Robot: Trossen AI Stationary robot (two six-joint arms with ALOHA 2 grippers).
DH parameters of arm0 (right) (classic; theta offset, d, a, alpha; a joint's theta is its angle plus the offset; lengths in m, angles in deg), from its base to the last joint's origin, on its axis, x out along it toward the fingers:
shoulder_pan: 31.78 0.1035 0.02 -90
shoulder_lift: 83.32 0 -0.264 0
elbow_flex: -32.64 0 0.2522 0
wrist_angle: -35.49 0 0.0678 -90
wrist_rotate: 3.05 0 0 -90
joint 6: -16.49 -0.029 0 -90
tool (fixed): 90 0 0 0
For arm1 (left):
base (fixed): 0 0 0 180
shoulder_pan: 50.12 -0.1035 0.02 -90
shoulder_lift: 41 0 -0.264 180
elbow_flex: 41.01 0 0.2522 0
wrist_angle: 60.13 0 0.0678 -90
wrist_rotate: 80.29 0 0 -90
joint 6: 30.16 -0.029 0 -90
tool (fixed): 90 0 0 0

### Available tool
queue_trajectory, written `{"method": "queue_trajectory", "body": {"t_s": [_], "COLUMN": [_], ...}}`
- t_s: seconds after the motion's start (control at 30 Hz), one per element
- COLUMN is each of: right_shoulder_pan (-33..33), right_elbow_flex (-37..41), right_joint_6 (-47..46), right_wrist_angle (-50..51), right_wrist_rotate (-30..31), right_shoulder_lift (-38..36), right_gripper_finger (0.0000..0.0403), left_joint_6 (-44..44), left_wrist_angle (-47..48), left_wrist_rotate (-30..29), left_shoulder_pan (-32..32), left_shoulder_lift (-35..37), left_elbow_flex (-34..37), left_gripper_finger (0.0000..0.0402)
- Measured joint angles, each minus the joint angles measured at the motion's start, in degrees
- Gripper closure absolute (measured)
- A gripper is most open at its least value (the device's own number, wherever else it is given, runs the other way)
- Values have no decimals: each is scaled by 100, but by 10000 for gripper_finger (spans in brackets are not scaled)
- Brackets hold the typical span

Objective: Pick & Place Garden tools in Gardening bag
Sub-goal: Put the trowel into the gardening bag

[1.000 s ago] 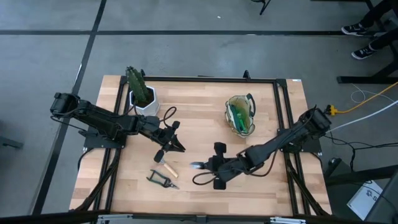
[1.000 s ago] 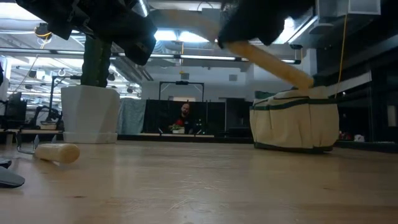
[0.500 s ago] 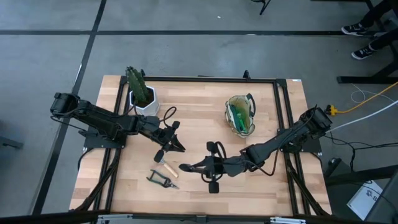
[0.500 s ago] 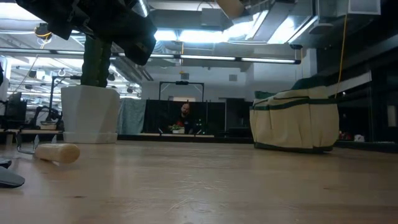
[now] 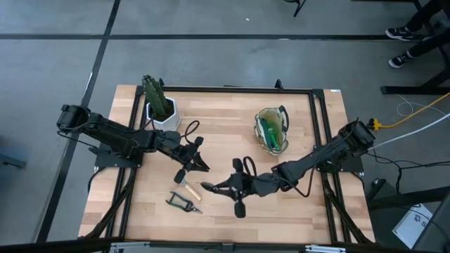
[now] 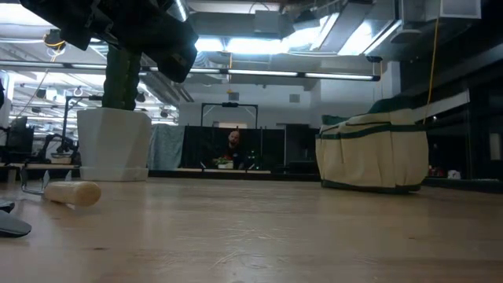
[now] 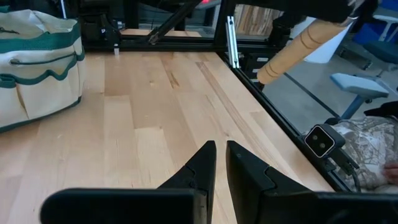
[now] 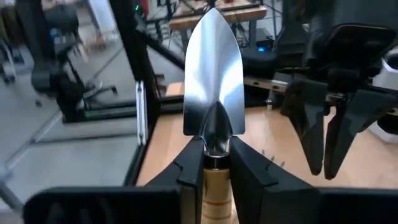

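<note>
At the worktop's centre-left, the left pincer hangs with fingers nearly together, empty. At six o'clock, the right pincer stands clamped on the trowel; the gardening bag sits at two o'clock.

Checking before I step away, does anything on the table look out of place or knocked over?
Nothing stands out. The gardening bag and potted plant stand upright, the pruning shears and a wooden-handled tool lie flat, and the right tool holds the trowel straight.
</note>
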Motion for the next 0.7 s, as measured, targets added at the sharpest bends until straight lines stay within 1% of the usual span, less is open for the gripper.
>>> {"method": "queue_trajectory", "body": {"t_s": [0.1, 0.27, 0.33, 0.47, 0.53, 0.6, 0.7], "right_shoulder_pan": [-42, -28, 18, 169, 213, 233, 124], "right_elbow_flex": [0, 0, 0, -4, -4, -4, -4], "right_joint_6": [-209, -189, -47, 225, 403, 544, 529], "right_wrist_angle": [-73, -375, -509, -545, -552, -406, 208], "right_wrist_rotate": [12, 87, 296, 1004, 1162, 1190, 1163], "right_shoulder_lift": [0, 60, 63, 60, 23, -78, -353], "right_gripper_finger": [345, 352, 352, 352, 352, 352, 352], "left_joint_6": [0, -2, 0, -1, -1, 0, -1], "left_wrist_angle": [2, 2, 2, 2, 2, 2, 2], "left_wrist_rotate": [0, 0, 0, 0, 0, 0, 0], "left_shoulder_pan": [0, 0, 0, 0, -1, -2, -1], "left_shoulder_lift": [0, 0, 0, 0, 0, 0, 0], "left_elbow_flex": [0, 0, 0, 0, -1, 0, -1], "left_gripper_finger": [370, 370, 370, 370, 370, 370, 370]}}
